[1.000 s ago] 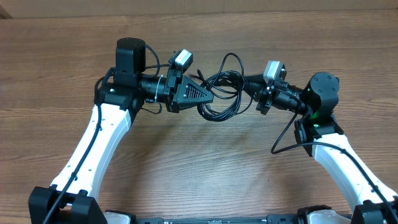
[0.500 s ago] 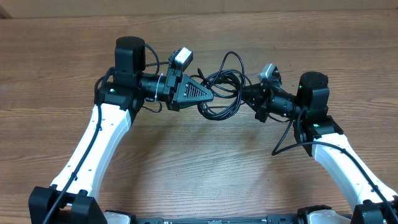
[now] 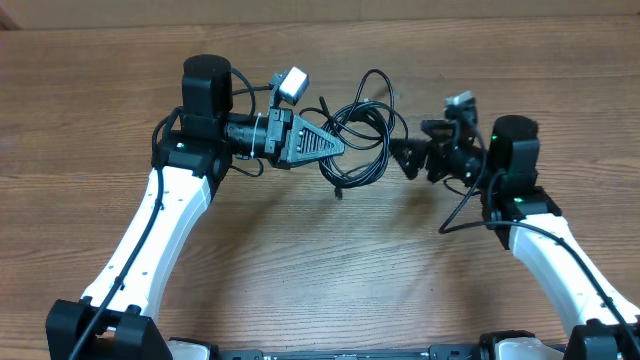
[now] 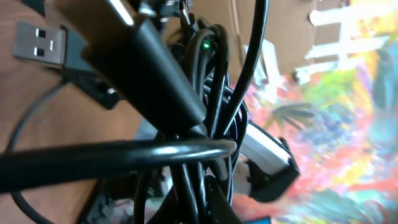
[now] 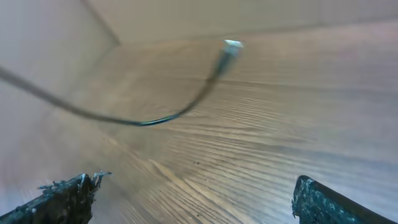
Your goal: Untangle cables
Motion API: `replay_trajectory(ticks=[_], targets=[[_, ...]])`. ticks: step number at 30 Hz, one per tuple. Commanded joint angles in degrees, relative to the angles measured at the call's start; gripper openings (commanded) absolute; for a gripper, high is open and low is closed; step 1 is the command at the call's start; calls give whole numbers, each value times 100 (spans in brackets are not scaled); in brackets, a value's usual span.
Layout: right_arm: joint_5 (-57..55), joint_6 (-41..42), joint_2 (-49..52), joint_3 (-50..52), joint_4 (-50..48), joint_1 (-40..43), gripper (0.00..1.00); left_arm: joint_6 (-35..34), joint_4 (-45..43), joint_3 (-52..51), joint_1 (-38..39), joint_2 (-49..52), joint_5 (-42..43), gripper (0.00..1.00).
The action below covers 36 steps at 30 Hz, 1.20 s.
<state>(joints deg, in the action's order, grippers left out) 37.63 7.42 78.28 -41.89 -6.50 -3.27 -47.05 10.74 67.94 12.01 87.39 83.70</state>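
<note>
While I watch from the overhead camera, the cables (image 3: 362, 140) show as one loose knot of thin black loops, hanging at the tip of the left gripper (image 3: 338, 148) between the two arms. Its jaws are closed on the bundle. One loop arcs up above the knot, and a short strand end dangles below it toward the table (image 3: 300, 260).

From my left wrist camera the knot fills the view: glossy black cords crossing over each other, one thicker moulded sleeve running diagonally, and a USB plug (image 4: 37, 40) with a bare metal shell at the upper left. A small green light (image 4: 205, 45) glows among the strands.

My right gripper (image 3: 412, 148) sits just to the right of the bundle and apart from it, jaws spread wide with nothing between them. On its wrist camera I see the two fingers (image 5: 68, 193) at the bottom corners, and beyond them one blurred thin cord ending in a silver-tipped plug (image 5: 231, 45).

Brown wood grain with long streaks covers the table. Behind the knot in the left wrist view there is a blurred backdrop (image 4: 348, 112) of bright mixed colours; I cannot make out what it is.
</note>
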Motion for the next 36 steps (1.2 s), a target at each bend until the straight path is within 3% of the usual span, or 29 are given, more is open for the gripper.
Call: replay_trajectory(ticks=[1, 9, 14, 19, 23, 30, 36], targets=[[160, 894, 28, -52, -44, 251, 100, 730, 422, 68, 22, -50, -1126, 4], [1639, 957, 28, -52, -66, 688, 100, 763, 3032, 68, 85, -50, -6081, 4], [2345, 1182, 28, -52, -118, 706, 100, 1211, 4050, 68, 92, -50, -7195, 4], [2422, 1906, 28, -52, -120, 704, 100, 1394, 4946, 68, 94, -50, -8902, 4], [2422, 2656, 28, -50, 0, 643, 100, 2306, 4913, 68, 94, -50, -8773, 4], [2389, 2774, 28, -52, 575, 109, 100, 6137, 4559, 68, 94, -50, -6712, 4], [1843, 2778, 28, -52, 1062, -249, 100, 7302, 4170, 68, 94, -50, -6555, 4]])
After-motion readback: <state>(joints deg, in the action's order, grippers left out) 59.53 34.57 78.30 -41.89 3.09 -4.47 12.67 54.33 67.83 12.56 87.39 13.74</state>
